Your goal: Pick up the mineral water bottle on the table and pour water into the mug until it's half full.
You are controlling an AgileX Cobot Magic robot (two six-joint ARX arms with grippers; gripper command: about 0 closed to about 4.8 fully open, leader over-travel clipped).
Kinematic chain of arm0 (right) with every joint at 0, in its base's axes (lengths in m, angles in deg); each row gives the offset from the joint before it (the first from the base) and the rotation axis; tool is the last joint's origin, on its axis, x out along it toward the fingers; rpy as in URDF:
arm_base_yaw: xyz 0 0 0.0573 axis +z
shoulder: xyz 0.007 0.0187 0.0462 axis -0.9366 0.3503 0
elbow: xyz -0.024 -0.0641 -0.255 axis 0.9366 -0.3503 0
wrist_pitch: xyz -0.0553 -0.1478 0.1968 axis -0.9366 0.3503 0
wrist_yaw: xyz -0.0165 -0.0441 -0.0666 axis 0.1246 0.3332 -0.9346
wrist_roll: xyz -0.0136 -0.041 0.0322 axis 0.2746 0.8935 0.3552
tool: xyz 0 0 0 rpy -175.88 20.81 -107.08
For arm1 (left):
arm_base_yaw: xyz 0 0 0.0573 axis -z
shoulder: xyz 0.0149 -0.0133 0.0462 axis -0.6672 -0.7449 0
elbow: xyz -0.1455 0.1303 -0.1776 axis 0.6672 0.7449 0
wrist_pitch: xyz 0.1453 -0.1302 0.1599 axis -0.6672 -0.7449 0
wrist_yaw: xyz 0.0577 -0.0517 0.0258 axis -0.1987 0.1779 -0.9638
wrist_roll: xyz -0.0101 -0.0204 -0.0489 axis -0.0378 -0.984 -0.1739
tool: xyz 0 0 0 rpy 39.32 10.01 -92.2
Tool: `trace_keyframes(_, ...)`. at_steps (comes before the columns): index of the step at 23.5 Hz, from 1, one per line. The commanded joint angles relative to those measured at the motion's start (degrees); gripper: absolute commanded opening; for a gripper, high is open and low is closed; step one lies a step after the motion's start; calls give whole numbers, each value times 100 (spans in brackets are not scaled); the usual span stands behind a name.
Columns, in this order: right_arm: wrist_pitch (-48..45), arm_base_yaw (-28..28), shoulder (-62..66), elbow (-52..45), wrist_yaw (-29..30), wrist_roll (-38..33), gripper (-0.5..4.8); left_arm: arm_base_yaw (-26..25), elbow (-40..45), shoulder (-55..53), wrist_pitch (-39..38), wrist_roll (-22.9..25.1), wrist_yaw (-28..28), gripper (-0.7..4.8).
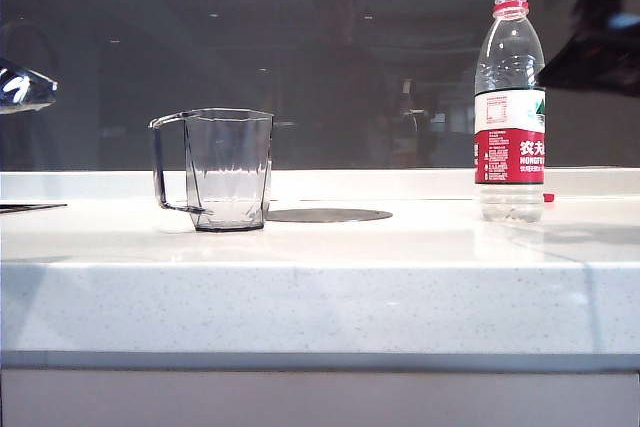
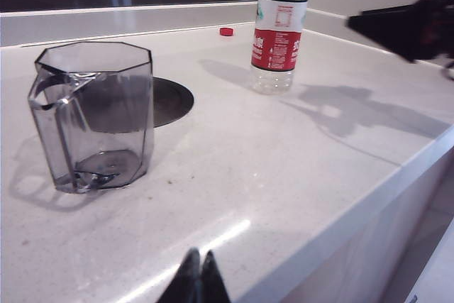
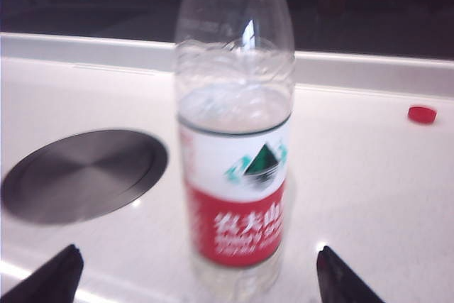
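Bottle (image 1: 510,107) upright near table's (image 1: 320,297) right end, toward the back edge, cap off (red cap (image 3: 422,113) lying behind it) so ready to pour. Mug (image 1: 228,169) upright, apparently empty, toward the left end, handle turned left; grey disc (image 1: 328,215) between the two. Right gripper (image 3: 195,274) spread wide, fingertips flanking bottle's middle without touching: lined up for a grasp. Left gripper (image 2: 197,278) clenched, empty, hovering off the front edge near mug.

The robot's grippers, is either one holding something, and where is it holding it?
No, nothing is held. The right gripper is open, facing the mineral water bottle, fingers apart on either side. The left gripper is shut and empty, back from the mug.
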Motion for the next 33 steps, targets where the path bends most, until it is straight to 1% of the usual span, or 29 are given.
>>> trace_keyframes(1, -1569, 7, 986, 81, -299, 37, 479, -11, -15, -2, 72, 11, -2, -4)
trace_keyframes(2, -1969, 4, 1362, 101, -376, 37, 479, -11, -15, -2, 74, 11, -2, -4)
trace_keyframes(3, -2549, 4, 2035, 225, -367, 37, 479, -11, -13, -2, 72, 11, -4, -4)
trace_keyframes(4, -2874, 7, 2498, 345, -367, 35, 479, -11, -15, -2, 74, 11, 4, -4)
trace_keyframes(6, -3230, 7, 3047, 531, -367, 35, 479, -11, -13, -2, 72, 11, -7, -4)
trace_keyframes(7, -3491, 7, 3578, 772, -369, 31, 479, -11, -13, -2, 74, 11, -2, -4)
trace_keyframes(11, -3486, 7, 4275, 1303, -374, 4, 479, -11, -13, -2, 72, 11, -2, -4)
trace_keyframes(16, -3329, 7, 4518, 1797, -369, 0, 479, -9, -13, -2, 74, 11, -2, -4)
trace_keyframes(26, -3268, 7, 4577, 1965, -369, -11, 478, -9, -13, -2, 72, 11, -2, -4)
trace_keyframes(27, -3265, 7, 4577, 1965, -367, -13, 392, -11, -13, -2, 74, 11, -2, -4)
trace_keyframes(29, -3265, 7, 4577, 1965, -367, -28, 333, -11, -13, -2, 74, 11, -2, -4)
trace_keyframes(30, -3265, 7, 4577, 1963, -367, -33, 312, -11, -13, -2, 72, 11, -2, -4)
trace_keyframes(31, -3265, 7, 4577, 1963, -367, -33, 304, -11, -13, -2, 74, 11, -2, -4)
trace_keyframes(33, -3265, 7, 4577, 1963, -367, -33, 304, -11, -13, -2, 72, 11, -2, -4)
